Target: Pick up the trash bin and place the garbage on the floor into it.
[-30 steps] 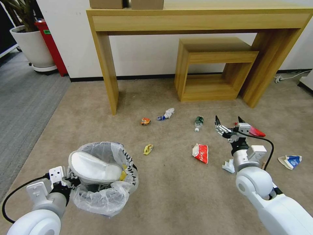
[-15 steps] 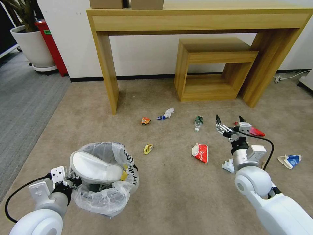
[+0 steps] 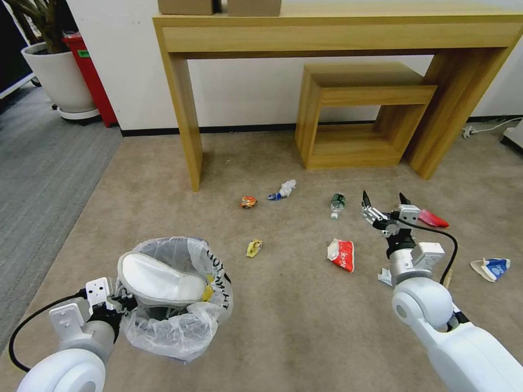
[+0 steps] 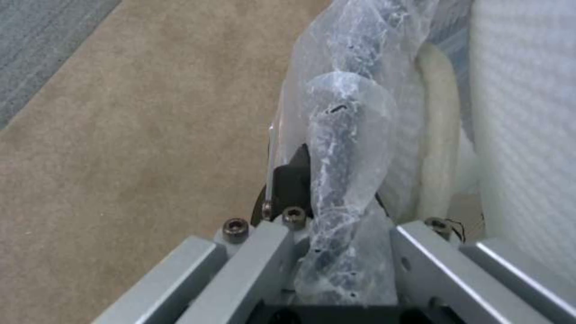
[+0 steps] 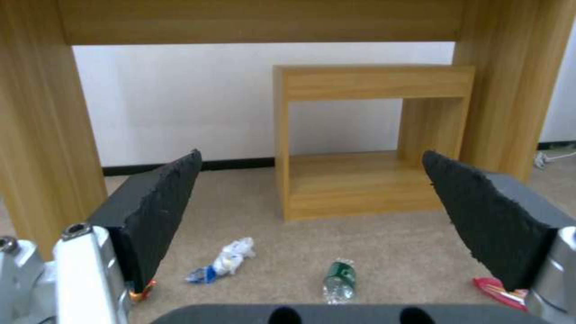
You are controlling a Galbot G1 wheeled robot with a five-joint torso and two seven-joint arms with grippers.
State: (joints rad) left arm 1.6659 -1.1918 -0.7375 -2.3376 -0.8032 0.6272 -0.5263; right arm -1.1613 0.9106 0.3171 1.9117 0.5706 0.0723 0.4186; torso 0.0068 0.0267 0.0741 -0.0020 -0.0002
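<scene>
Beige carpet floor point(image 3: 305, 305) runs up to a white wall, with a tall wooden console table point(image 3: 338, 27) against it and a smaller wooden stool-table point(image 3: 365, 92) tucked under. Grey ribbed carpet point(image 3: 38, 179) lies on the robot's left, with a white planter point(image 3: 57, 76) and a red box point(image 3: 90, 76) by the wall. The trash bin point(image 3: 180, 321) is at lower left, lined with a crinkly clear bag point(image 4: 342, 148) with black lettering on the rim; a white slipper point(image 3: 158, 277) sits across its mouth. Left gripper point(image 3: 117, 302) is at the bin's near rim – the left wrist view shows its jaws closed on a fold of bag and rim. Right gripper point(image 3: 385, 209) hovers over the carpet on the right, jaws spread wide with nothing between them (right wrist view confirms, pads point(image 5: 162, 211) well apart). Litter on the floor: red-and-white packet point(image 3: 342, 255) near the right arm, blue-white carton point(image 3: 491, 268) far right, red wrapper point(image 3: 433, 219) just beside the right gripper, white tissue point(image 3: 385, 276) partly behind the right wrist. Further out – green-label bottle point(image 3: 337, 204), crumpled white-and-blue wrapper point(image 3: 283, 190), orange wrapper point(image 3: 248, 202), yellow wrapper point(image 3: 254, 248) nearest the bin.
</scene>
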